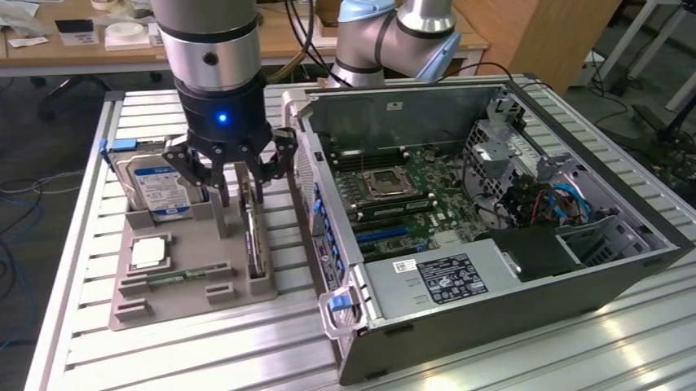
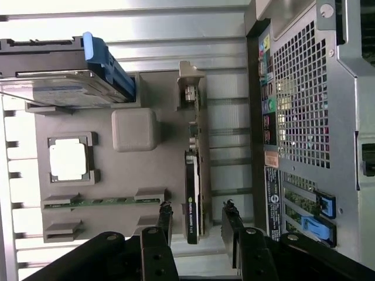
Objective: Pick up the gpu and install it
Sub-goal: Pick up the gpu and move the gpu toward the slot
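Observation:
The gpu (image 1: 251,238) (image 2: 193,193) is a slim dark card with a greyish metal bracket. It stands on edge in a slot of the grey holder (image 1: 194,303) (image 2: 136,130), beside the open computer case (image 1: 490,204) (image 2: 304,105). My gripper (image 1: 233,173) (image 2: 198,221) hangs directly above the card and is open. One fingertip (image 2: 166,218) is on each side of the card's end, with a gap showing to the other fingertip (image 2: 231,218). Neither finger touches the card.
The holder also carries a silver hard drive (image 1: 158,189) (image 2: 58,88) with a blue clip, a processor chip (image 1: 149,252) (image 2: 68,159) and a green memory stick (image 1: 179,275) (image 2: 99,202). The case's motherboard (image 1: 403,204) lies exposed. A second arm (image 1: 392,37) stands behind the case.

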### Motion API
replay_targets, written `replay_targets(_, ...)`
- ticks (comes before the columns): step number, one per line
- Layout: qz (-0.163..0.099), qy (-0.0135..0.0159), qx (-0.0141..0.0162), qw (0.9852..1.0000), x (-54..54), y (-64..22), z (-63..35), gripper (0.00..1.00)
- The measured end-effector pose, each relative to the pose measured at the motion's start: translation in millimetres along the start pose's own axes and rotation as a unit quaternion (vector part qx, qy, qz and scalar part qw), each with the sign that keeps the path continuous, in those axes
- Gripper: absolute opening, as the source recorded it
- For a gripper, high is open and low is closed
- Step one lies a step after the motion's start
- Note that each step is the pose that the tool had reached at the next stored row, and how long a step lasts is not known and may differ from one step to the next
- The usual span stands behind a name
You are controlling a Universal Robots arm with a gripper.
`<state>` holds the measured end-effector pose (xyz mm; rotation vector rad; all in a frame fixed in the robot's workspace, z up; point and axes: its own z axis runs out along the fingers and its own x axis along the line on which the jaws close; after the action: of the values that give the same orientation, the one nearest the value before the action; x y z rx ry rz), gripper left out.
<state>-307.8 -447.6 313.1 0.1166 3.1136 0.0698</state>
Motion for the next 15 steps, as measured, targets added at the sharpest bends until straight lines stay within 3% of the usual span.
replay_targets(5,0.0,0.0,-0.0002,1.0,0.2,-0.3,7.7,0.47)
replay_targets(15,0.0,0.0,-0.001,1.0,0.3,-0.5,12.3,0.47)
